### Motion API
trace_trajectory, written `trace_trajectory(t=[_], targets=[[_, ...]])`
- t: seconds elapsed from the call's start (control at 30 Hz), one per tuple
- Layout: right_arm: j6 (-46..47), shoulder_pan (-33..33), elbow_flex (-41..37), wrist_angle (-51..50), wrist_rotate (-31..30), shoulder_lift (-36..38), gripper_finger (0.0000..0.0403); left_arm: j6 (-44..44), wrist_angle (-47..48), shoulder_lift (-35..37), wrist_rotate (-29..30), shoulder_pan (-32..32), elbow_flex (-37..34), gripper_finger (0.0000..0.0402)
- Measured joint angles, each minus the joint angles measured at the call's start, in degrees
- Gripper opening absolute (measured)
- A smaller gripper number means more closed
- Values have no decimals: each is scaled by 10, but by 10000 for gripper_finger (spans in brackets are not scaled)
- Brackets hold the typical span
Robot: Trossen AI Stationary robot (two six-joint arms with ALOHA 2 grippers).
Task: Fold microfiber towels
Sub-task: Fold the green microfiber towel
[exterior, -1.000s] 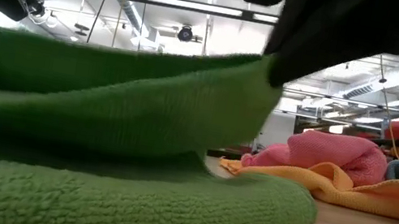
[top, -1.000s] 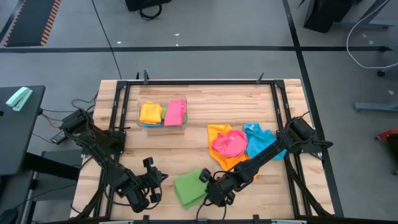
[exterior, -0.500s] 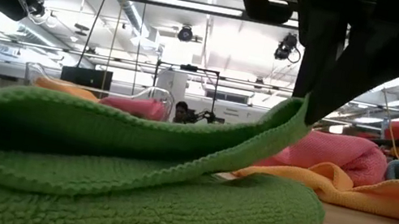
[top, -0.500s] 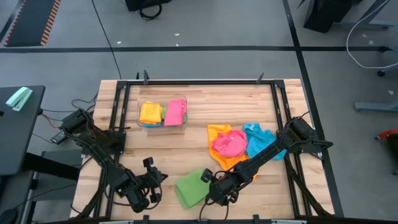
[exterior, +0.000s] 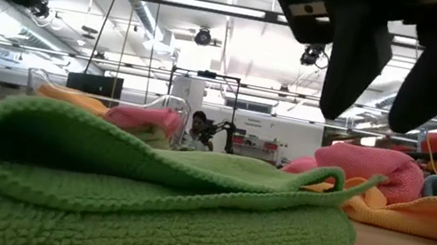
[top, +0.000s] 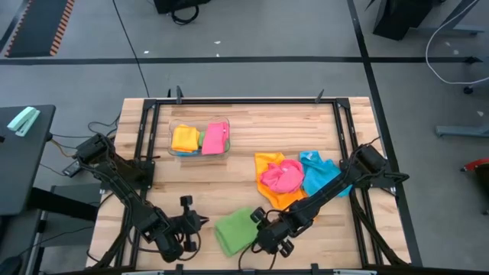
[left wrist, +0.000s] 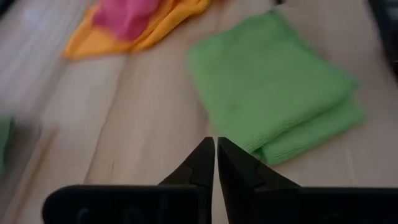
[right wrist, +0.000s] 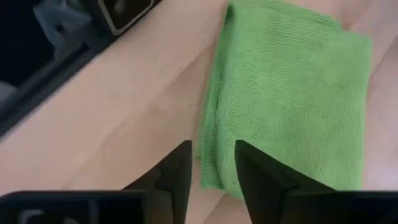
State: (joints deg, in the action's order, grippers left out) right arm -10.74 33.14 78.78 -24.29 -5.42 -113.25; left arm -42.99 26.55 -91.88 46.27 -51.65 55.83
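Green towel (top: 234,229) lies folded on the table (top: 244,122) near the front edge, roughly centre, several layers stacked with the top layer's edge slightly lifted in the low view (exterior: 143,190). Right gripper (top: 263,229) sits just at the towel's right edge; in the low view its two fingers (exterior: 350,65) hang above the towel, jaws parted with a clear gap, gripping nothing. Right wrist view shows the same: fingers apart, towel (right wrist: 286,93) just beyond them, not between them. Left gripper (top: 186,221) is parked left of the towel, close but apart from it; left wrist view shows its jaws pressed together, nothing between, towel (left wrist: 273,81) ahead on bare wood. Rest of the towels: orange (top: 269,164), pink (top: 281,177) and blue (top: 317,172) in a loose unfolded heap right of centre, pink on top of orange, blue touching on the right. Bin (top: 172,141) left of centre holds a yellow towel (top: 185,138) and a pink one (top: 215,137), folded, side by side.
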Motion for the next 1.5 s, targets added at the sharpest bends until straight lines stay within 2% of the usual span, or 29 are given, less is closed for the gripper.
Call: trace_trajectory(t=[0.13,0.23,0.4,0.53,0.6,0.77,0.87,1.07,1.2,1.4,1.5], targets=[[60,0,0,-20,-14,9,148,149,-77,0,-1,3,0,49],[101,0,0,-44,-31,9,154,230,-118,0,-16,5,0,80],[166,1,-6,-46,-48,9,154,254,-144,-4,-45,22,0,133],[203,0,-6,-42,-65,9,152,261,-184,-33,-89,40,0,158],[213,4,-6,-44,-82,9,152,284,-212,-53,-110,45,0,163],[225,12,-6,-48,-128,9,152,337,-262,-89,-118,41,0,164],[219,17,-19,-40,-134,9,152,350,-276,-102,-125,38,0,165],[200,19,-74,47,-136,9,152,365,-284,-119,-173,39,0,177],[199,19,-86,77,-156,9,152,422,-306,-143,-174,38,0,181],[202,19,-88,124,-178,9,151,517,-388,-179,-127,39,0,188],[202,22,-88,118,-177,9,151,531,-403,-184,-126,42,0,186]])
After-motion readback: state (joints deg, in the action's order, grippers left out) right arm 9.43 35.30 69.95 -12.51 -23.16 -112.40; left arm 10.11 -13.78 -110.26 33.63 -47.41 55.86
